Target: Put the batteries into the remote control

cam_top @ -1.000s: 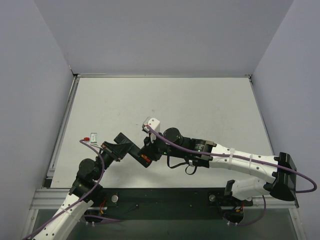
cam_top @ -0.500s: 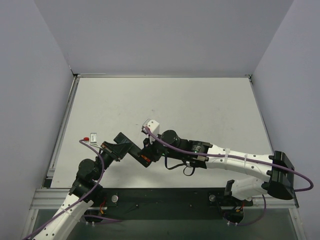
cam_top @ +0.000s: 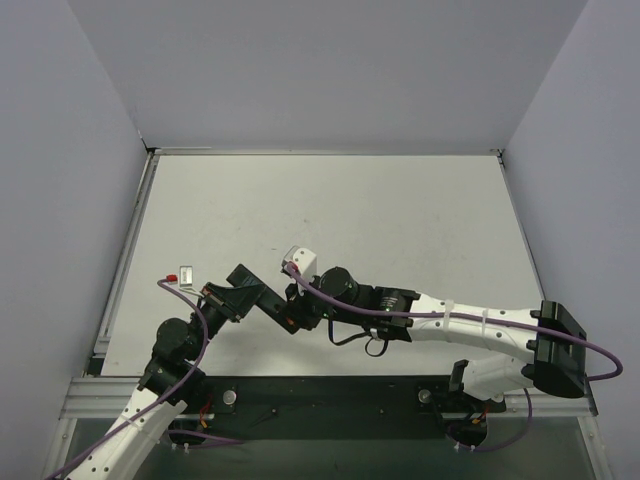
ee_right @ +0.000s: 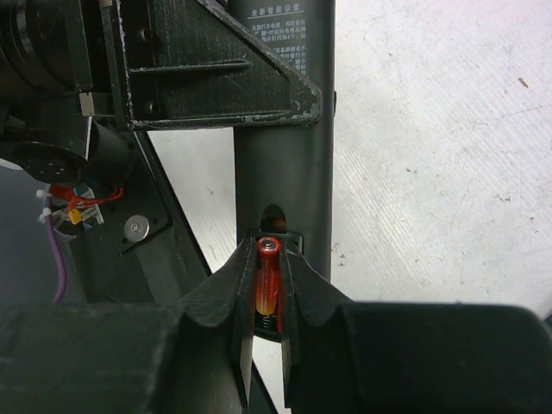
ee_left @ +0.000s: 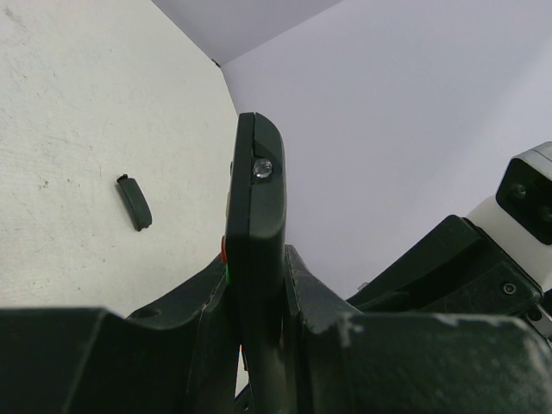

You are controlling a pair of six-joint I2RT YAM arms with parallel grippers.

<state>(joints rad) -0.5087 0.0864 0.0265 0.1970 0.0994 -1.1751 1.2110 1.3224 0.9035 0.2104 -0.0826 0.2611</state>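
Right fingers (ee_right: pixel 216 297) pinch a battery (ee_right: pixel 267 274) lengthwise along the remote control (ee_right: pixel 283 164).

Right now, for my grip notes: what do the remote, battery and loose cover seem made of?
The remote control looks like matte black plastic: dull sheen, white print. The battery seems metal in glossy red wrap; its silvery tip glints. The cover piece is probably similar dull black plastic.

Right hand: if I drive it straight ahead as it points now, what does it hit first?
The remote control, at its open slot; the battery in the right hand would touch first. Gap looks tiny, depth unclear.
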